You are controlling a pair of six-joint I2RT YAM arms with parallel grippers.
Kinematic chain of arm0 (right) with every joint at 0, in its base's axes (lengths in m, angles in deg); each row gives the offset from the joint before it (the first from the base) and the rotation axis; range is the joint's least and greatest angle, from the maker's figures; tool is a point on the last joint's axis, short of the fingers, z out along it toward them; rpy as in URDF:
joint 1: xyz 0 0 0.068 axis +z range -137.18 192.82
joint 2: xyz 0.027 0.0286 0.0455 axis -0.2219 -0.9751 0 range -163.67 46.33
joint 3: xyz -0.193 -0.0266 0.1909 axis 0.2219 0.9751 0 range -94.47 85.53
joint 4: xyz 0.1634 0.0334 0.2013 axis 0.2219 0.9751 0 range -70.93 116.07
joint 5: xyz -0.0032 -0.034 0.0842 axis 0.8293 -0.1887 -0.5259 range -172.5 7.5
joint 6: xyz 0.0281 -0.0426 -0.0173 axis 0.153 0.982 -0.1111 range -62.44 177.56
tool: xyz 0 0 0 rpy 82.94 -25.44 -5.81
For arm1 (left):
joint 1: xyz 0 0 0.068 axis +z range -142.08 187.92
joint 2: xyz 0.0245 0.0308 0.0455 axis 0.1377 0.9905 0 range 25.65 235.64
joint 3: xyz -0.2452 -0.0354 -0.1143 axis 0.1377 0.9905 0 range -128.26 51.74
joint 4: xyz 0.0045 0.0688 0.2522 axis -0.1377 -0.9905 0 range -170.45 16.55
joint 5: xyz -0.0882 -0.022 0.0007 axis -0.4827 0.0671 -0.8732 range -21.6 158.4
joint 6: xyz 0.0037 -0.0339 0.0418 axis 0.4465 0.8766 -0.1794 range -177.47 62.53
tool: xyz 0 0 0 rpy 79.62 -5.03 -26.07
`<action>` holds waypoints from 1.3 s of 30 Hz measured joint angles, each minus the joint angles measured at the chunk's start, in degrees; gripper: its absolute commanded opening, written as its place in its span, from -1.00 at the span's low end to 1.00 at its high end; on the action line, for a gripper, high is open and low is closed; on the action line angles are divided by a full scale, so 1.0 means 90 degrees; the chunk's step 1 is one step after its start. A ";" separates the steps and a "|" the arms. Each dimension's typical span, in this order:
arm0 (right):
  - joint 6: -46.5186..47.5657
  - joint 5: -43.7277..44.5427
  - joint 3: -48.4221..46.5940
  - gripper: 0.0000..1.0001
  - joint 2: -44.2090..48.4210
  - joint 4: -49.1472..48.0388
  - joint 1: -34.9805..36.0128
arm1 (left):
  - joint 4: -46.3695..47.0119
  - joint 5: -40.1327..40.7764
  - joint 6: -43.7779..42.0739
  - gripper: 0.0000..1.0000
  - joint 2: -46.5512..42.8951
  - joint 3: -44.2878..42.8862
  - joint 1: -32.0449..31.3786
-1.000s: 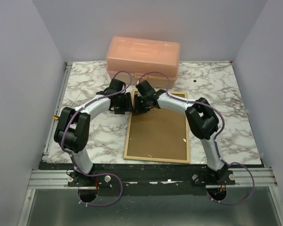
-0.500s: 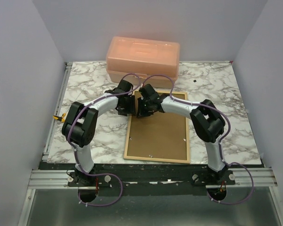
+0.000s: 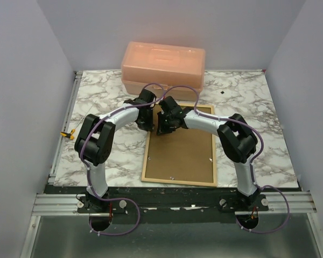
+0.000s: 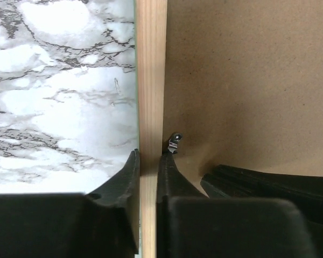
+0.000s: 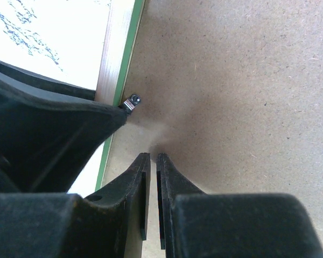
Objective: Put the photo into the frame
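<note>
The frame lies face down on the marble table, pale wood up, with a brown backing board inside it. My left gripper is at its far left rail. In the left wrist view the gripper is shut on that rail, one finger outside and one inside, next to a small metal tab. My right gripper is slightly open with nothing between its jaws, tips down on the backing board just right of the tab. The photo is out of view.
A peach plastic box stands at the back of the table, just beyond the frame's far end. The two grippers are close together, and the left one's finger fills the left of the right wrist view. Grey walls enclose the table.
My left gripper has moved down onto the frame's left rail and closed on it. The right gripper has shifted slightly toward the same corner and stays slightly open.
</note>
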 measured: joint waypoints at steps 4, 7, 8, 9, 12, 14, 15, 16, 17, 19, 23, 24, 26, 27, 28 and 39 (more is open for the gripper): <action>0.0000 0.0000 0.0000 -0.63 0.0005 0.0002 0.0000 | -0.0204 0.0056 0.0019 -1.00 0.0063 -0.0143 -0.0002; 0.0000 0.0000 0.0005 -0.62 0.0017 0.0024 0.0000 | -0.0209 0.0068 0.0017 -1.00 0.0063 -0.0146 -0.0002; 0.0000 0.0000 0.0015 -0.62 0.0024 0.0032 0.0000 | -0.0209 0.0068 0.0015 -1.00 0.0063 -0.0146 -0.0002; 0.0000 0.0000 0.0022 -0.62 0.0036 0.0046 0.0000 | -0.0206 0.0063 0.0012 -1.00 0.0063 -0.0146 -0.0002; 0.0000 0.0002 0.0056 -0.61 0.0075 0.0095 0.0000 | -0.0199 0.0029 0.0010 -0.88 0.0063 -0.0143 -0.0002; 0.0000 0.0002 0.0097 -0.61 0.0117 0.0136 0.0000 | -0.0160 -0.0022 0.0007 -0.44 0.0044 -0.0112 0.0005; 0.0002 0.0005 0.0107 -0.61 0.0134 0.0168 0.0000 | -0.0112 -0.0039 0.0005 -0.24 0.0010 -0.0063 0.0012; 0.0002 0.0005 0.0107 -0.61 0.0141 0.0199 0.0000 | -0.0058 -0.0056 -0.0024 -0.14 -0.0024 -0.0019 0.0017; 0.0000 0.0007 0.0107 -0.62 0.0141 0.0206 0.0000 | -0.0010 -0.0056 0.0005 -0.08 -0.0046 0.0017 0.0017; 0.0002 0.0005 0.0107 -0.63 0.0143 0.0216 0.0000 | 0.0080 -0.0061 0.0007 -0.04 -0.0109 0.0097 0.0015; -0.0002 0.0007 0.0119 -0.71 0.0143 0.0209 -0.0002 | 0.0158 -0.0046 -0.0017 -0.04 -0.0153 0.0087 0.0015; -0.0002 0.0012 0.0121 -0.77 0.0143 0.0209 -0.0002 | 0.0146 -0.0039 -0.0022 -0.06 -0.0151 0.0058 0.0015; -0.0019 0.0019 0.0151 -0.80 0.0143 0.0189 -0.0002 | 0.0109 -0.0027 -0.0041 -0.10 -0.0136 -0.0032 0.0015; -0.0039 0.0024 0.0172 -0.80 0.0143 0.0175 -0.0005 | 0.0107 -0.0012 -0.0061 -0.12 -0.0114 -0.0092 0.0007; -0.0056 0.0027 0.0194 -0.81 0.0143 0.0148 -0.0010 | 0.0112 0.0010 -0.0068 -0.14 -0.0097 -0.0126 -0.0002; -0.0187 0.0022 0.0525 -0.81 0.0323 -0.0131 -0.0017 | -0.0041 0.0330 -0.0112 -0.59 0.0262 -0.0386 -0.0155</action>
